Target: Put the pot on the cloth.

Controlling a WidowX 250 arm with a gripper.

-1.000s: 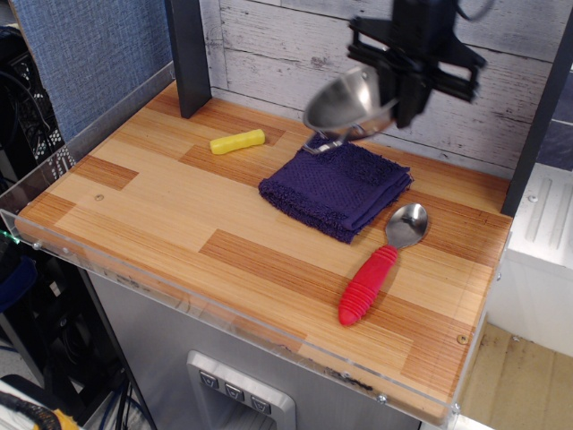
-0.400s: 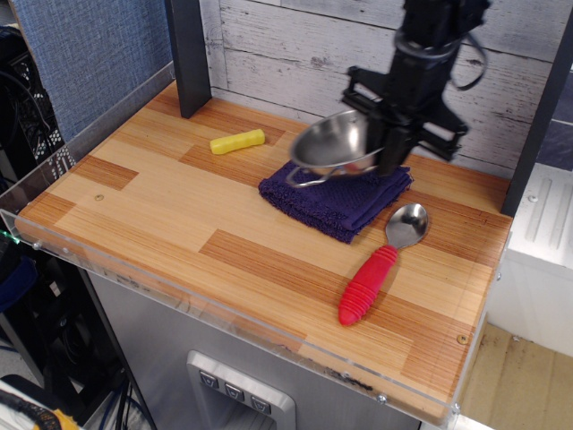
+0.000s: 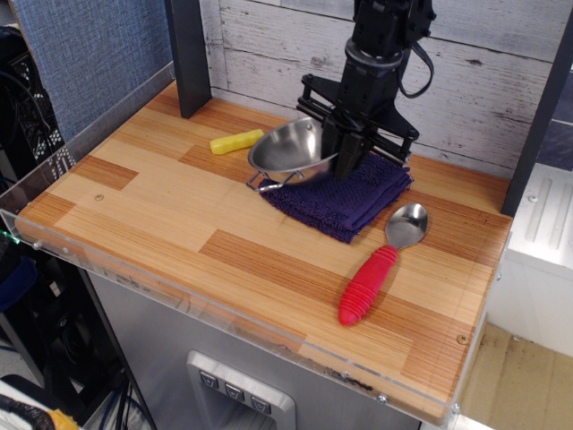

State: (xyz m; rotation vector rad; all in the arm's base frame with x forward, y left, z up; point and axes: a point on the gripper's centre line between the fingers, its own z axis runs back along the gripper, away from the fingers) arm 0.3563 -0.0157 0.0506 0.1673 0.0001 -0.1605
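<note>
Over the cloth's (image 3: 345, 195) left edge, the pot (image 3: 288, 152) hangs tilted, its right rim clamped in the hand (image 3: 343, 154). Placing is under way; next, shift right, level the pot, lower, then release.

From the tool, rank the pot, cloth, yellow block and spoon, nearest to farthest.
1. Pot: held by its rim in the tool.
2. Cloth: directly beneath.
3. Spoon and yellow block: spoon front right, block left; too close to call.
</note>
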